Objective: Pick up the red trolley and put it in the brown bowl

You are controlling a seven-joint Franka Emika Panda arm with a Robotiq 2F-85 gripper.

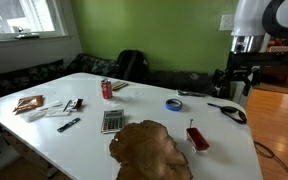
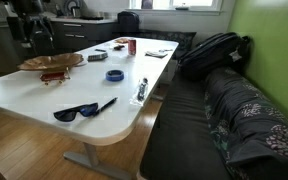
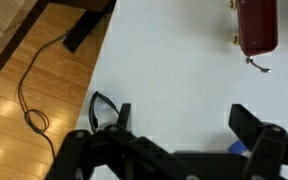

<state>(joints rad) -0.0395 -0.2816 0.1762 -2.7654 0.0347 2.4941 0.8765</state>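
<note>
The red trolley [image 1: 196,137] lies flat on the white table just beside the brown bowl [image 1: 150,152], which has a wavy rim. Both exterior views show them: the trolley [image 2: 54,76] sits right of the bowl in the first, in front of it in the second. In the wrist view the trolley [image 3: 256,22] is at the top right, far ahead of my fingers. My gripper [image 1: 238,84] hangs above the table's far edge, apart from the trolley. Its jaws [image 3: 184,122] are open and empty over bare table.
On the white table [image 1: 84,130] are a calculator [image 1: 111,121], a red soda can [image 1: 107,89], a blue tape roll [image 1: 173,103], black sunglasses [image 1: 227,112] under my gripper, and a pen [image 2: 105,104]. A cable [image 3: 29,100] lies on the wooden floor. A couch [image 2: 224,110] runs beside the table.
</note>
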